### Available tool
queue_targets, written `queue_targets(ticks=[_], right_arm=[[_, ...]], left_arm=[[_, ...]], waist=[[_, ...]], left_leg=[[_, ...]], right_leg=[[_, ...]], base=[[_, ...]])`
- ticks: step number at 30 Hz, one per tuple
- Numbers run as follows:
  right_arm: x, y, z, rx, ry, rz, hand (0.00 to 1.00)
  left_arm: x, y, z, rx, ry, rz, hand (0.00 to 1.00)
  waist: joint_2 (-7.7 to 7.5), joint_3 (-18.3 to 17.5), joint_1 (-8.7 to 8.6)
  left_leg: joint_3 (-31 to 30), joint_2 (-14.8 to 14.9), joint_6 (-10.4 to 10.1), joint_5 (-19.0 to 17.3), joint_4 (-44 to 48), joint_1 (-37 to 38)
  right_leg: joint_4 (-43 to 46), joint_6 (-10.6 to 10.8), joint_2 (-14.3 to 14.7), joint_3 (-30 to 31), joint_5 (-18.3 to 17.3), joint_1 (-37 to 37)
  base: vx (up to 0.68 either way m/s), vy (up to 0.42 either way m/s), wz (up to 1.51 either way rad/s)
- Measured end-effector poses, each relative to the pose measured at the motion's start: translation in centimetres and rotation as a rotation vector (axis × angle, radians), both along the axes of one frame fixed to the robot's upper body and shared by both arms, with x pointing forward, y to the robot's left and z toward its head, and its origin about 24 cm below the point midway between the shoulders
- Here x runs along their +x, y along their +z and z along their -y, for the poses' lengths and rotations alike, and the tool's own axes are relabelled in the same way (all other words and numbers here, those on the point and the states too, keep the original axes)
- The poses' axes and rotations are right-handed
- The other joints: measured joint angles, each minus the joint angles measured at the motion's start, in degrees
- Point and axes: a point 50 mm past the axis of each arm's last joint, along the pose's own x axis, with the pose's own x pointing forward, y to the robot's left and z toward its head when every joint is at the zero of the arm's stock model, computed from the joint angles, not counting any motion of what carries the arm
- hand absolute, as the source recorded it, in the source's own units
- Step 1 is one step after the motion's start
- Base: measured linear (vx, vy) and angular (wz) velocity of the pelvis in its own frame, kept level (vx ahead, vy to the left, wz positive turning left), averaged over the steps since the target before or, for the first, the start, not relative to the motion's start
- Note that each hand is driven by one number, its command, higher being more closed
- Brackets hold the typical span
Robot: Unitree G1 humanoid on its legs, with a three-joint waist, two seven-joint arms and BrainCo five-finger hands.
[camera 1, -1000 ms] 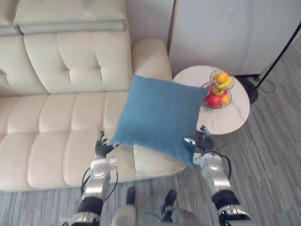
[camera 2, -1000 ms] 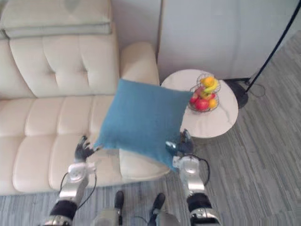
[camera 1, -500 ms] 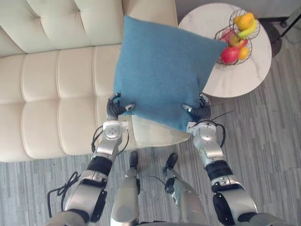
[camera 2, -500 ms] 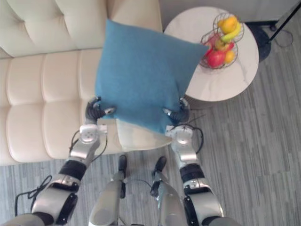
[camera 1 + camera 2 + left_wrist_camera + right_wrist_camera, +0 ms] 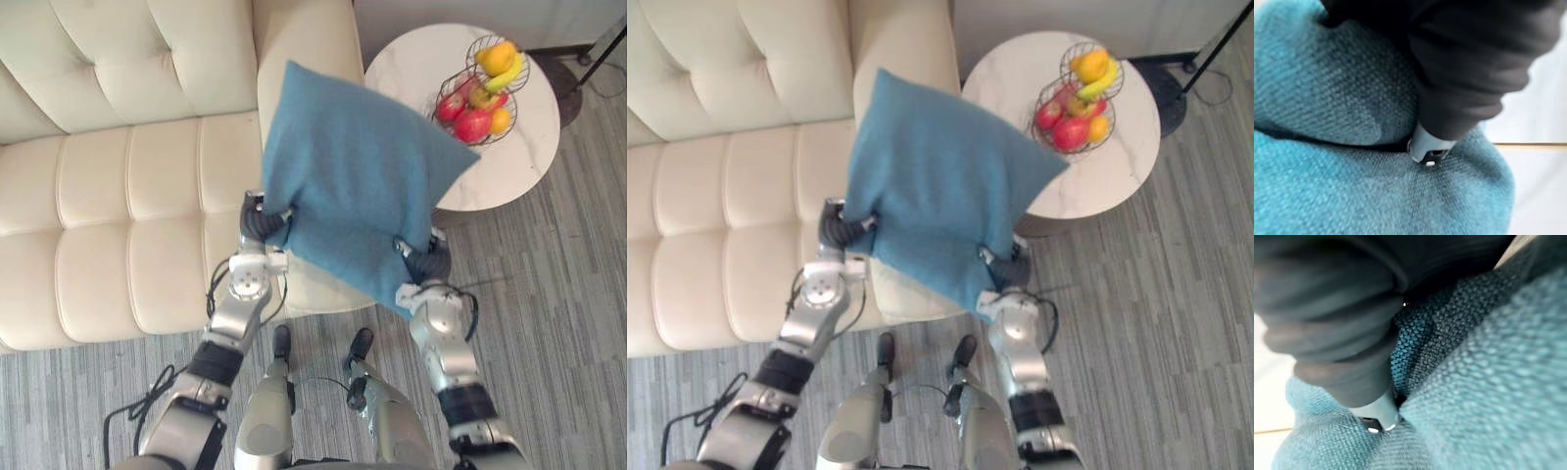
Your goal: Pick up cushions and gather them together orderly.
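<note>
**Position.** The cushion [image 5: 358, 191] rests, tilted, on the right arm of the sofa [image 5: 118, 196] and over the edge of the floor [image 5: 558, 323]. It touches the sofa, not the floor. The table [image 5: 509, 162] stands just beside that end of the sofa.

**Hand state.**
- Left hand [image 5: 261, 223]: fingers curled round the cushion's near left corner. The left wrist view shows a fingertip [image 5: 1427, 147] sunk into the weave.
- Right hand [image 5: 428, 264]: closed on the near right corner, with the fabric bunched in its grip in the right wrist view.

**Handling (judgement).** The cushion is soft and probably light. The cloth dents under each finger and the body sags between the two grips. The woven cover looks coarse, so slip is unlikely. It is not fragile. Take hold at two corners of one edge, or along opposite edges, pinching cover and filling together — a grip on cover alone would let the filling swing. A one-handed hold would let it droop and twist, making orderly placement harder.

**Count.**
- Cushion: one.
- Hands on it: two.
- Sofa: one.
- Table: one.
- Basket [image 5: 487, 83]: one, on the table, holding red and yellow-orange fruit — the number of pieces cannot be fixed.
</note>
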Motion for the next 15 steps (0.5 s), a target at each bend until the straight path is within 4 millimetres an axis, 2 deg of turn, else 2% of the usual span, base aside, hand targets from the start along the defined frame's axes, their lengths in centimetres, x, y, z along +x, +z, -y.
queue_targets(ticks=[1,2,4,10,12,15], right_arm=[[-0.2,-0.3,0.0,-0.001,-0.001,-0.01,1.0],[-1.3,-1.4,0.3,-0.015,-0.003,-0.055,1.0],[-2.7,-2.0,0.5,-0.037,-0.004,-0.074,1.0],[-5.0,-2.7,0.2,-0.058,0.023,-0.106,1.0],[-5.5,-2.8,0.1,-0.054,0.041,-0.111,1.0],[-6.6,-3.1,-0.4,-0.048,0.075,-0.126,1.0]], left_arm=[[-0.3,-0.4,0.0,0.0,-0.002,-0.013,1.0],[-1.6,-2.2,0.0,-0.007,-0.008,-0.076,1.0],[-2.9,-3.4,0.0,-0.03,-0.019,-0.122,1.0],[-6.7,-4.6,-0.6,-0.12,-0.023,-0.173,1.0],[-7.5,-4.8,-0.8,-0.14,-0.022,-0.182,1.0],[-9.0,-5.4,-1.2,-0.172,-0.009,-0.218,1.0]], waist=[[0.05,-0.33,-0.19],[0.2,-3.28,-0.92],[0.72,-5.4,-1.45],[2.15,-10.7,-1.66],[2.51,-11.4,-1.59],[2.45,-13.71,-1.56]], left_leg=[[-0.05,-0.01,0.0,-0.01,-0.23,0.53],[-0.26,-0.1,0.0,-0.01,-0.9,1.48],[-0.89,-0.19,0.0,-0.01,-1.51,3.54],[-1.34,0.18,0.09,-0.86,-2.48,7.52],[-1.34,0.31,0.12,-1.24,-2.42,8.54],[-1.35,0.54,-0.05,-2.0,-2.16,9.21]], right_leg=[[-0.05,0.08,0.0,-0.08,-0.12,0.48],[-0.79,0.22,0.11,-0.31,-0.29,1.52],[-2.25,0.25,0.36,-0.8,-0.3,4.25],[-4.85,0.49,1.33,-1.18,-0.4,9.08],[-5.29,0.53,1.63,-1.3,-0.37,10.41],[-6.25,0.6,2.12,-1.09,-0.33,11.86]], base=[[0.09,0.032,0.07],[0.11,0.021,0.11],[0.13,0.015,0.13],[0.05,0.005,0.04],[0.01,0.002,0.02],[-0.01,0.009,-0.02]])
